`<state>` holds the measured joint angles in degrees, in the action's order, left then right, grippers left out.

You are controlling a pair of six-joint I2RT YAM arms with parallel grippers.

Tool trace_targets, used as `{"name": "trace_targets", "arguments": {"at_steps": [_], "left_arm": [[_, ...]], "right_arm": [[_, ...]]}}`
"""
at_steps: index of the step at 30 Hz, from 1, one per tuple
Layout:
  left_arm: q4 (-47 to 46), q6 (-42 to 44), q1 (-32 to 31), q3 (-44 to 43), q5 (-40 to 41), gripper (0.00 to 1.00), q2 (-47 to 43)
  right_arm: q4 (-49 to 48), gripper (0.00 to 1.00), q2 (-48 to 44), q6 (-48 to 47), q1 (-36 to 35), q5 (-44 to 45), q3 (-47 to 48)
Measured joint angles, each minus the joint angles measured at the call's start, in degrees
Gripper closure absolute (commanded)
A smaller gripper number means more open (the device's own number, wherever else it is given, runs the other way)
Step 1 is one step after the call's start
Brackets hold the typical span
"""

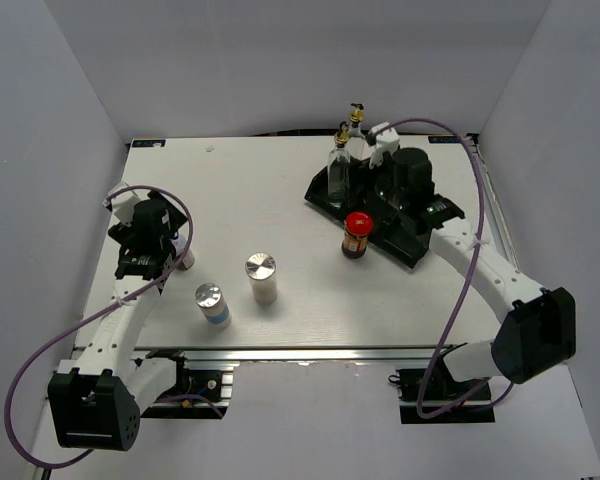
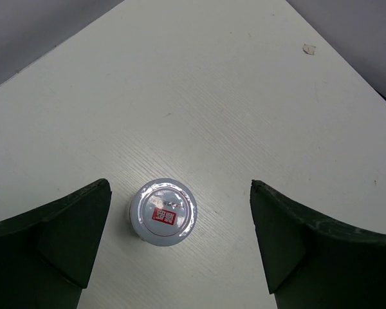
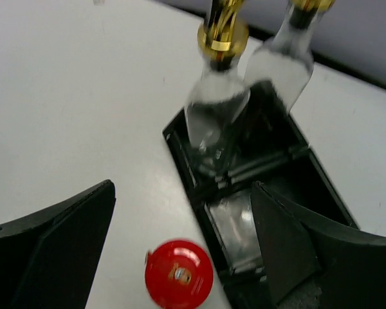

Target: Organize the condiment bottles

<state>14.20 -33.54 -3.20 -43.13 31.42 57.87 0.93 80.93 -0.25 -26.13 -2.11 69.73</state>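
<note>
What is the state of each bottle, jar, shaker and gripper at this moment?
glass bottles: both upright in the black tray
red-lidded jar: upright on the table, beside the tray
silver-capped shakers: both upright on the table
white-lidded jar: upright, untouched
left gripper: open, above the white-lidded jar
right gripper: open, empty

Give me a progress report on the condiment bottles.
Done: two glass bottles stand in the black tray. In hand: open left tool over the white-lidded jar, ungripped. Left: that jar, red-lidded jar beside the tray, two silver-capped shakers on the table.
</note>
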Motion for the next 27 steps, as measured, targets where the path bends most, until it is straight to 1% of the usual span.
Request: {"name": "trace_targets", "arguments": {"at_steps": [4,9,11,15,22,25,26,27], "left_arm": [[0.44,-0.37,0.0,0.0,0.74,0.02,0.0],[0.44,-0.44,0.0,0.0,1.4,0.02,0.02],[0.46,-0.44,0.0,0.0,1.84,0.02,0.11],[0.61,-0.42,0.0,0.0,2.69,0.02,0.37],[0.81,-0.37,0.0,0.0,3.48,0.02,0.74],[0.83,-0.35,0.0,0.0,3.8,0.02,0.74],[0.83,-0.35,0.0,0.0,3.87,0.02,0.74],[0.81,-0.35,0.0,0.02,3.98,0.02,0.74]], "right_arm": [[6.27,0.11,-2.78,0.13,-3.69,3.63,-5.01],[11.28,0.11,-0.39,0.13,-6.91,6.82,-5.57],[13.05,0.11,1.51,0.13,-7.78,9.51,-5.49],[14.88,0.11,5.03,0.31,-8.5,14.47,-5.22],[16.57,0.11,7.23,1.9,-8.46,17.07,-5.2],[17.2,0.19,7.78,2.47,-8.46,16.7,-5.22],[17.16,0.28,7.78,2.64,-8.46,16.61,-5.31],[17.05,0.33,7.74,2.49,-8.46,16.59,-5.35]]}}
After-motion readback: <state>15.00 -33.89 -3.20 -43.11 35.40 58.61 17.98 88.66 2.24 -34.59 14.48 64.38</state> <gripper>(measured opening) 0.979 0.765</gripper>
